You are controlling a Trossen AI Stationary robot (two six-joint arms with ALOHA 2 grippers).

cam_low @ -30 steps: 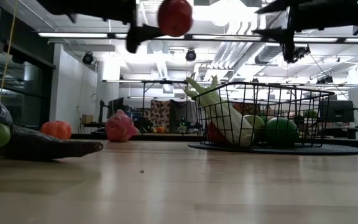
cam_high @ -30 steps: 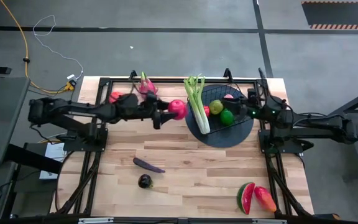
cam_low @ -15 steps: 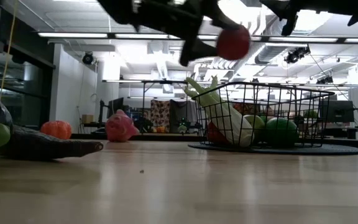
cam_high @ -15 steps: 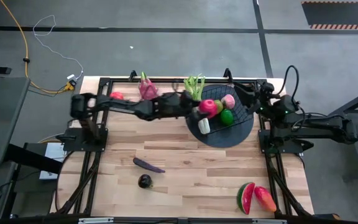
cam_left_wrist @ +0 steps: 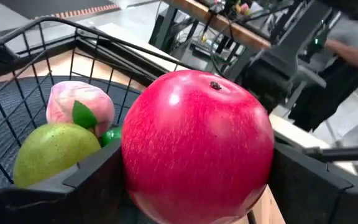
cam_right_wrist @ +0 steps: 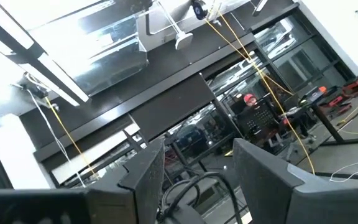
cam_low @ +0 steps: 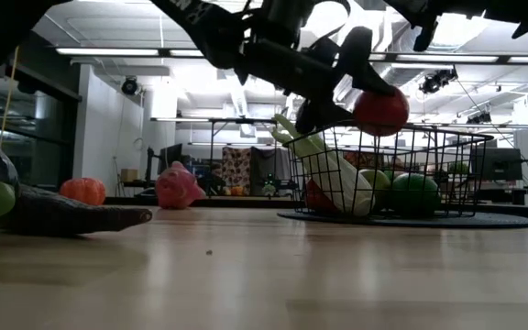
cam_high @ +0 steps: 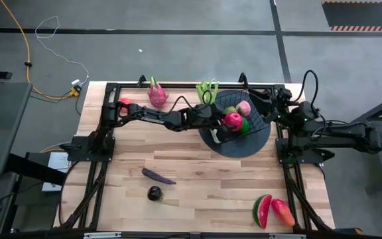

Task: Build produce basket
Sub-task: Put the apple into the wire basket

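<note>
Wooden planks form the table (cam_high: 197,172), which stands on a grey workshop floor. Near the table's far edge a black wire basket (cam_high: 257,123) sits on a dark round mat (cam_high: 257,143). The left arm stretches across from its side, and the left gripper (cam_high: 225,123) hangs over the basket, its fingers clamped on a red apple (cam_high: 233,120). Seen from table height, the apple (cam_low: 380,111) is just above the basket's rim (cam_low: 447,133), clear of the fruit below.

Inside the basket lie a celery stalk (cam_low: 333,174), a yellow-green fruit (cam_left_wrist: 55,152), a pink peach (cam_left_wrist: 79,107) and a darker green fruit (cam_low: 415,194). The celery's leafy top (cam_high: 207,89) pokes out over the far rim.

The right gripper (cam_high: 270,101) waits raised at the basket's far right corner; its fingers (cam_right_wrist: 263,180) stand apart with nothing between them.

Still out on the table are a pink dragon fruit (cam_high: 156,95) and a small red fruit (cam_high: 123,102) near the far left, an eggplant (cam_high: 158,176) and a dark round fruit (cam_high: 154,193) toward the near middle, and a watermelon slice (cam_high: 262,210) beside a mango (cam_high: 282,212) at the near right.
</note>
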